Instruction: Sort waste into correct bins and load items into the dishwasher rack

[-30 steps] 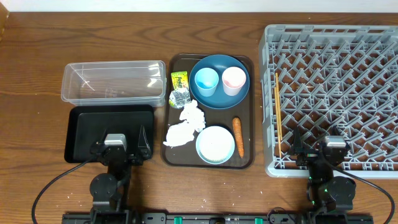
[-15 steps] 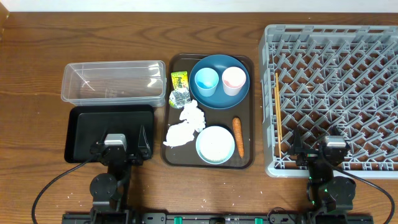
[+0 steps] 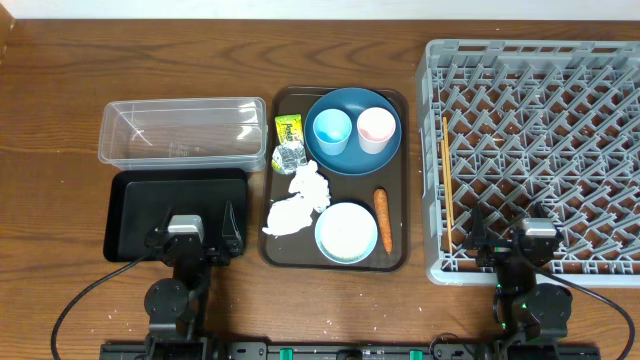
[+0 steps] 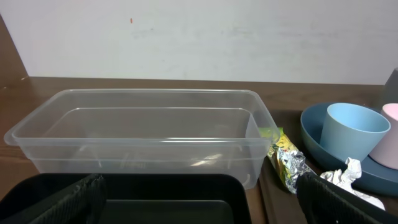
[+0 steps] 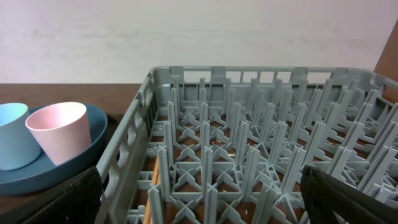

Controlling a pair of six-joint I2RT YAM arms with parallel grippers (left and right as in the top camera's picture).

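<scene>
Both arms sit at the front edge of the bench. The left gripper has its fingers spread wide with nothing between them, and the right gripper is likewise wide apart and empty.

The brown tray in the middle of the bench carries everything to be sorted.
- **Tissue:** the tissue lies crumpled near the tray's left side. It looks soft and nearly weightless, so a pinch on a raised fold should lift it.
- **Wrapper and packet:** the yellow-green wrapper and the silvery packet lie just behind the tissue. Both look thin and probably slippery, so a crinkled edge is the best place to grip.
- **Carrot:** the carrot lies by the tray's right side. It is stiff and round and may roll, so it is best gripped across its middle.
- **Cups and plate:** the blue cup and the pink cup stand upright on the dark plate. The cups are light and rigid, so one finger inside the rim would suit. The plate looks heavier and lies flat, so it can only be taken by its edge, once the cups are off.
- **Bowl:** the bowl sits near the tray's front edge and can be held by its rim.

The clear tub stands empty toward the back left, and the black tray is just in front of it. The rack fills the right end of the bench, with two thin wooden sticks lying along its left side.
</scene>
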